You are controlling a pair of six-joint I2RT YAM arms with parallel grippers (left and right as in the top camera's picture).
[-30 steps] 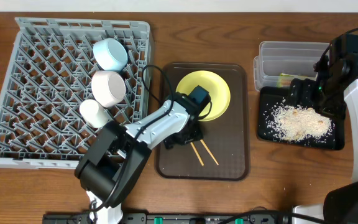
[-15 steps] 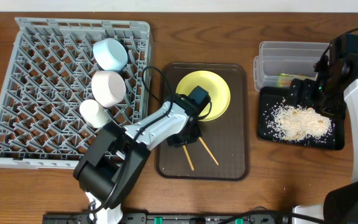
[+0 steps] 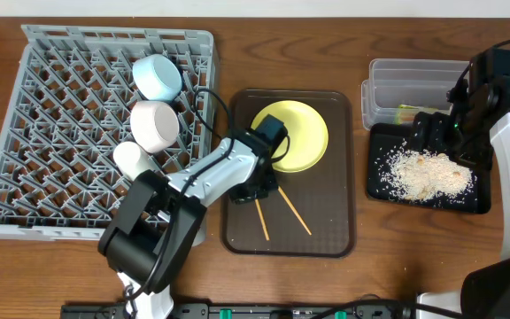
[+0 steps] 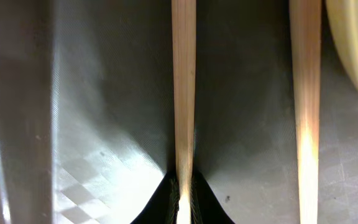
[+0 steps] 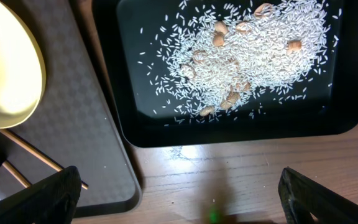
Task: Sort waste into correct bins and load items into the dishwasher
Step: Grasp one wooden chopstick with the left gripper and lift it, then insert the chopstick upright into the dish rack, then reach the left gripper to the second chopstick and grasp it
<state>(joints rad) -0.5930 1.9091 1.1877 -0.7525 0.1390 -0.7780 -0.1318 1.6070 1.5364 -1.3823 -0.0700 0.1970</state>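
My left gripper [image 4: 183,205] is shut on the end of one wooden chopstick [image 4: 183,93], low over the brown serving tray [image 3: 326,230]. The second chopstick [image 4: 305,93] lies beside it, next to the yellow plate [image 3: 297,135]. In the overhead view the held chopstick [image 3: 261,219] angles away from the other one [image 3: 294,213]. The grey dish rack [image 3: 60,133] holds a blue bowl [image 3: 156,77], a white bowl [image 3: 153,125] and a white cup [image 3: 132,160]. My right gripper [image 5: 185,199] hangs open above the table, by the black tray [image 5: 129,124] of rice crumbs [image 5: 247,56].
A clear tub [image 3: 412,81] behind the black tray holds a green-and-yellow wrapper [image 3: 405,112]. The brown tray's corner [image 5: 86,143] reaches under my right gripper's left finger. Bare wood shows between the two trays.
My left gripper has shut on one chopstick and shifted slightly left. That chopstick has swung away from the other. The right arm has not moved.
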